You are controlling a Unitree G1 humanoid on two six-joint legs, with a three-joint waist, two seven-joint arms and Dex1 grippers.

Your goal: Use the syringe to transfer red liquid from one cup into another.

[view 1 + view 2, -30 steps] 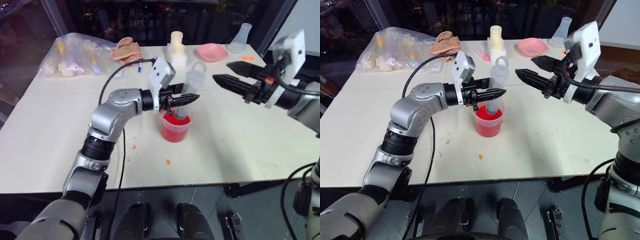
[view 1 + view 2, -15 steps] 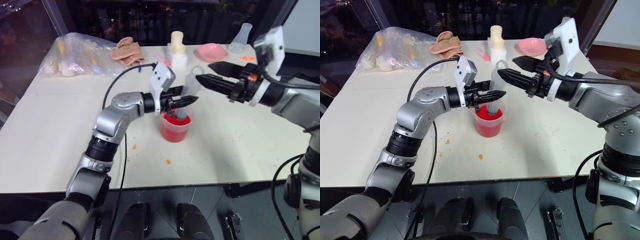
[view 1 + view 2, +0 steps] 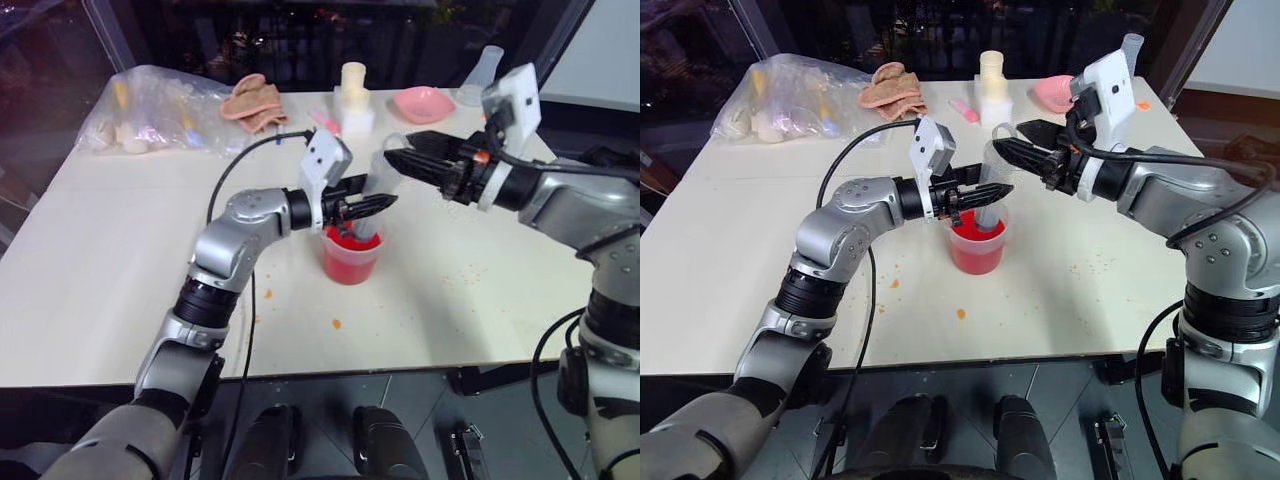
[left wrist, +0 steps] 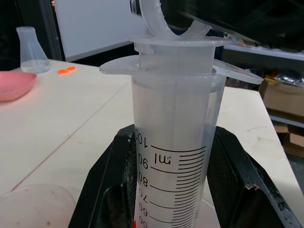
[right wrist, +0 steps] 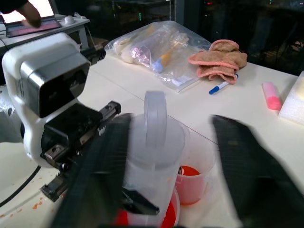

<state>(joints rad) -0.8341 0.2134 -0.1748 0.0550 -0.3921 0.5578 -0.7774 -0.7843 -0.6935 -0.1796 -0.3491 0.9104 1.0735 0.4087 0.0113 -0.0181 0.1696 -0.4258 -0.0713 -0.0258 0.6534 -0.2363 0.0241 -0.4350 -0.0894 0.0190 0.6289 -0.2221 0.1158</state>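
In the left eye view, the left end effector (image 3: 372, 204) is clamped on the barrel of the syringe (image 3: 372, 190), which stands upright with its lower end in a cup (image 3: 350, 258) of red liquid (image 3: 349, 243) near the middle of the pale surface (image 3: 120, 250). The right end effector (image 3: 398, 163) reaches in from the right at the level of the syringe's top; its two black fingers stand a little apart on either side of the plunger ring, and whether they touch it is hard to make out. At the far edge lie a clear bag (image 3: 150, 110) of items, a tan cloth (image 3: 255, 98), a pink bowl (image 3: 424, 103) and a clear flask (image 3: 484, 72). Orange specks dot the surface near the cup.

The right eye view gives the same arrangement; the cup's shape is partly hidden behind the syringe and the left fingers.

In the left wrist view, the barrel fills the centre between the black fingers (image 4: 102, 190). Its printed scale reads "ml", then 90, 80, 70, 60; the top number is cut off by the barrel's curve. The tip is out of frame.

In the right wrist view, the plunger ring (image 5: 155, 118) stands between the blurred fingers (image 5: 97, 166). A second, smaller clear cup (image 5: 194, 183) with red liquid stands just behind the syringe. A blue-capped marker (image 5: 219, 87) lies by the cloth.
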